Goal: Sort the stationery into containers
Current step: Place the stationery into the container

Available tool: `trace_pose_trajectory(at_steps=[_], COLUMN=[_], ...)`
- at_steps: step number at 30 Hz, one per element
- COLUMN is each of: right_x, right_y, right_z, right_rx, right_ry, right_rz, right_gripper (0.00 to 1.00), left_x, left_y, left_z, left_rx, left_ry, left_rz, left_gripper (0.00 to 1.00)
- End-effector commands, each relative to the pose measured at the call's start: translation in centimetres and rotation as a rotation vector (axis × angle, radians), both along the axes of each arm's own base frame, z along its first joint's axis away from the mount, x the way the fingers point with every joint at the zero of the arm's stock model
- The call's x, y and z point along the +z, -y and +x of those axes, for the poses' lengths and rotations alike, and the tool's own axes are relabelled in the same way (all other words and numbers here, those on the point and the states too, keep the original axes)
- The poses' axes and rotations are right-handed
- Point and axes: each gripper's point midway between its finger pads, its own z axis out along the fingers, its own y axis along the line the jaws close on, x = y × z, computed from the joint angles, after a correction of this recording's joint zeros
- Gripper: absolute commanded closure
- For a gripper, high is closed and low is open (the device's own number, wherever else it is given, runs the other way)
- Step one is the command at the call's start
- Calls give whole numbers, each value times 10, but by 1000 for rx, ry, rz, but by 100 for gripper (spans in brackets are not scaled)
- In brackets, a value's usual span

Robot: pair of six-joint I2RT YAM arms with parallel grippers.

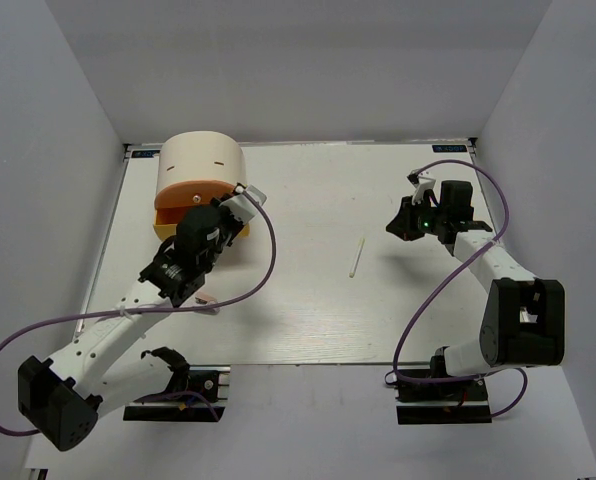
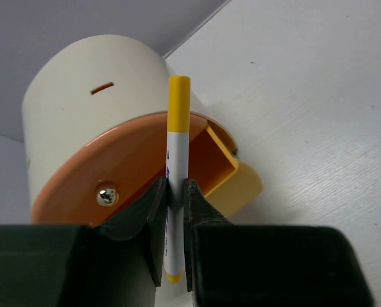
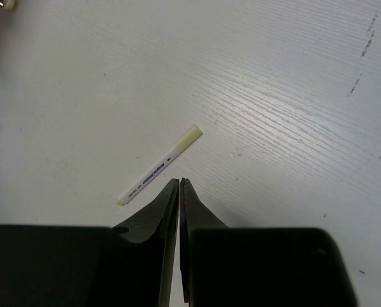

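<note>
Yellow-capped thin white pen (image 2: 178,137) stands clamped between the left gripper's (image 2: 175,192) fingers, its cap before the open yellow drawer (image 2: 238,182) of the cream half-cylinder box (image 2: 82,96). Right gripper's (image 3: 179,187) fingers press together; another pale-capped white pen (image 3: 160,165) lies on the white table (image 3: 293,96) just beyond their tips.

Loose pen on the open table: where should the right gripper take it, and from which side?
Take the loose pen at mid-barrel, from straight above, jaws set across its length. It lies flat and alone on the table, so only its long sides offer purchase. The right gripper is shut; open it first.
</note>
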Motion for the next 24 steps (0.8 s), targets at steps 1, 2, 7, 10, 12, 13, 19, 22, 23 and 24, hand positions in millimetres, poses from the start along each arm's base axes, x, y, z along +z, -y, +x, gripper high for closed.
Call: trace_pose_trajectory(at_steps=[1, 2, 7, 10, 12, 13, 19, 22, 23, 24], right_x=[6, 6, 7, 5, 4, 4, 5, 3, 3, 2], right_y=[-1, -1, 0, 0, -1, -1, -1, 0, 0, 0], right_z=[4, 4, 4, 3, 3, 3, 4, 2, 3, 2], right_rx=[12, 11, 13, 13, 15, 17, 17, 19, 15, 16], right_ry=[40, 36, 46, 41, 37, 38, 43, 36, 34, 36], right_rz=[12, 13, 9, 8, 11, 13, 8, 4, 4, 0], right_gripper=[91, 91, 91, 91, 91, 91, 91, 91, 91, 91], left_x=[29, 23, 23, 27, 28, 25, 8, -1, -1, -7], left_y=[-8, -11, -17, -22, -19, -22, -15, -10, -12, -10], left_z=[9, 11, 14, 17, 17, 18, 20, 19, 22, 22], left_rx=[-5, -4, -24, -56, -101, -115, -233, -292, -298, -317], left_ry=[87, 70, 65, 80, 81, 76, -5, -40, -48, -79], left_rz=[40, 64, 95, 151, 178, 206, 240, 245, 251, 262], left_gripper=[100, 100, 100, 100, 100, 100, 100, 100, 100, 100])
